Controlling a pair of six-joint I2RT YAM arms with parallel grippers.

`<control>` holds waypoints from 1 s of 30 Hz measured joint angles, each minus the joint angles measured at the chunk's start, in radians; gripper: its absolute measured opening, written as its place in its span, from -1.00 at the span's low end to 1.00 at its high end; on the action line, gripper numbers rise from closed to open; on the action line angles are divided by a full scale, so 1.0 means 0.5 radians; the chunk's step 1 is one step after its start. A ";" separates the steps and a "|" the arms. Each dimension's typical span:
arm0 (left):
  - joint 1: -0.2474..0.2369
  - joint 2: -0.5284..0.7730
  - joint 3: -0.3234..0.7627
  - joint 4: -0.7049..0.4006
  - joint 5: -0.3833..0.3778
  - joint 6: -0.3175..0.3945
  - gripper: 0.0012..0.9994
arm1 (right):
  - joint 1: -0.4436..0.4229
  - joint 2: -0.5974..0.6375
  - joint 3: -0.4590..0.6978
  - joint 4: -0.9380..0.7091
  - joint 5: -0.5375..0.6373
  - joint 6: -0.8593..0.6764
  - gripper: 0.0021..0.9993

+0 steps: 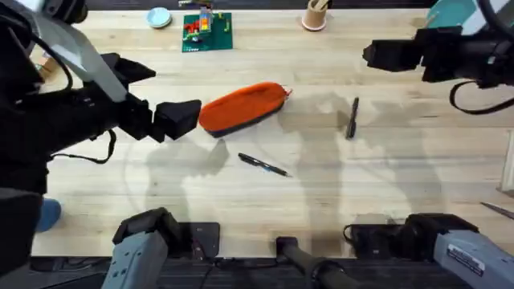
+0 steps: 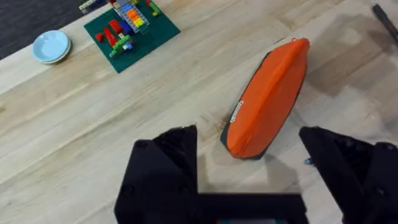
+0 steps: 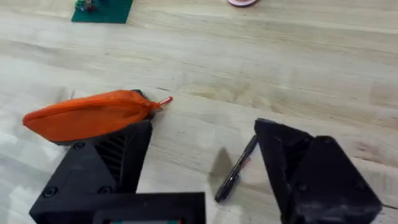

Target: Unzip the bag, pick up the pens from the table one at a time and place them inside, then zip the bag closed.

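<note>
The orange bag [image 1: 241,107] lies zipped on the table [image 1: 401,177], its zipper pull at its right end. My left gripper [image 1: 181,116] is open at the bag's left end. In the left wrist view that end of the bag [image 2: 267,93] sits between the black fingers [image 2: 168,168], with no contact to be seen. One dark pen [image 1: 352,117] lies to the right of the bag, another pen [image 1: 263,164] in front of it. My right gripper [image 1: 376,54] is open above the table behind the right pen. The right wrist view shows that pen [image 3: 236,168] between its fingers, and the bag [image 3: 87,115] to the left.
At the back edge stand a green brick plate [image 1: 207,32], a pale blue dish [image 1: 159,17] and a small cup [image 1: 315,16]. A teal object [image 1: 454,12] sits at the back right. The arm mounts stand along the front of the table.
</note>
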 joint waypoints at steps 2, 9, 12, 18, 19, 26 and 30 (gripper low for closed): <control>0.000 0.000 0.000 0.000 -0.006 0.042 0.99 | 0.000 0.000 0.000 0.000 0.000 0.000 0.99; 0.000 0.008 0.000 -0.032 0.017 0.315 0.99 | 0.000 0.000 0.000 0.009 -0.012 0.000 0.99; 0.000 0.062 0.000 -0.095 0.061 0.426 0.99 | 0.000 0.000 0.000 0.010 -0.012 0.000 0.99; 0.000 0.357 0.000 -0.132 0.196 0.629 0.99 | 0.000 0.000 0.000 0.011 -0.012 0.000 0.99; 0.000 0.408 0.000 -0.132 0.216 0.662 0.99 | 0.000 0.000 0.000 0.011 -0.012 0.000 0.99; 0.000 0.668 0.000 -0.104 0.268 0.811 0.99 | 0.000 0.000 0.000 0.015 -0.012 0.000 0.99; 0.000 0.819 0.000 -0.058 0.261 0.835 0.99 | 0.000 0.000 0.001 0.049 -0.012 0.000 0.99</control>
